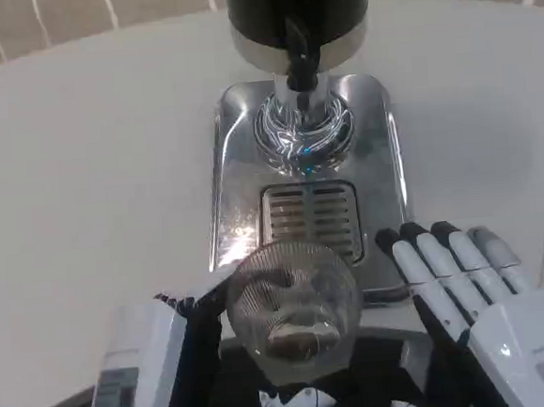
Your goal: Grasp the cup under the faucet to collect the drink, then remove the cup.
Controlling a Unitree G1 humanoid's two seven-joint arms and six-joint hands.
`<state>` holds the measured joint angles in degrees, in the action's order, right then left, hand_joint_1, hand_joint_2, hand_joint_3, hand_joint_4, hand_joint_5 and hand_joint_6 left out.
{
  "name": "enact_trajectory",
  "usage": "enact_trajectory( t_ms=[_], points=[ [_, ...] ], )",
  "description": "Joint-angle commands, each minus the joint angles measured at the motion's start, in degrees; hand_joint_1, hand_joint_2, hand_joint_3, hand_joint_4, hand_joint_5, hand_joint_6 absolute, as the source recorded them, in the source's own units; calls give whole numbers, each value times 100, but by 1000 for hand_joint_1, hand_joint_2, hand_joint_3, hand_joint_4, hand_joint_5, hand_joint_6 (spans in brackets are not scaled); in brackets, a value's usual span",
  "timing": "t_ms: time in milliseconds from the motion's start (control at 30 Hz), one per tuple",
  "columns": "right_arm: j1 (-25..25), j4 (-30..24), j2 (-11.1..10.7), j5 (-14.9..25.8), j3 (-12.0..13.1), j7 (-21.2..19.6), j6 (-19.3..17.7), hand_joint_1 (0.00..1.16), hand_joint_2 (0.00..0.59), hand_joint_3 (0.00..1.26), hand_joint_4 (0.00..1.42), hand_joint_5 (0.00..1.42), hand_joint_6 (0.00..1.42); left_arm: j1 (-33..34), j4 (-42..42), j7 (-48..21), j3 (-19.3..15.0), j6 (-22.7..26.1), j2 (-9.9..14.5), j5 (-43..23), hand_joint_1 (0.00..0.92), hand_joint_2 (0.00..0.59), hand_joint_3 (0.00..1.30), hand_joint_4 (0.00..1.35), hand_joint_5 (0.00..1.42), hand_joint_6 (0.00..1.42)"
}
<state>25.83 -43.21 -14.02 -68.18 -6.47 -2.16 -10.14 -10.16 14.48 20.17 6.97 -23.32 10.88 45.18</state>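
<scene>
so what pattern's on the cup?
Clear glass cup with fine vertical ribbing, head view.

I can't see the top of the drink dispenser (299, 8); the frame's upper edge cuts it off. My left hand (162, 363) and right hand (493, 323) both run off the bottom edge. The left fingers (202, 336) go behind the cup (292, 306), so I can't tell how they sit on it, and the ribbed glass blurs whatever is inside.
</scene>
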Motion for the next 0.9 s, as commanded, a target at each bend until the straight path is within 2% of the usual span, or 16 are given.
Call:
enact_trajectory(
  t_ms=[33,300,467,633,900],
  points=[
    [101,5,64,8,48,-72,61,465,528,0,0,0,0,238,-129,84,91,58,-68,-35,669,79,1160,1290,1419,1424],
    [138,108,82,-28,57,-22,179,509,534,0,0,0,0,1026,-644,215,102,217,-98,18,669,79,1160,1290,1419,1424],
    [183,-49,109,-28,104,30,233,516,535,0,0,0,0,1748,-1449,385,113,351,-172,-86,669,79,1160,1290,1424,1424],
    [237,-159,152,-85,127,76,303,521,535,0,0,0,0,2572,-2352,595,128,370,-103,-113,669,79,1160,1290,1424,1424],
    [183,-166,213,-106,196,151,406,528,532,0,0,0,0,3496,-3636,707,248,269,-33,-354,669,79,1160,1290,1424,1424]
  ],
)
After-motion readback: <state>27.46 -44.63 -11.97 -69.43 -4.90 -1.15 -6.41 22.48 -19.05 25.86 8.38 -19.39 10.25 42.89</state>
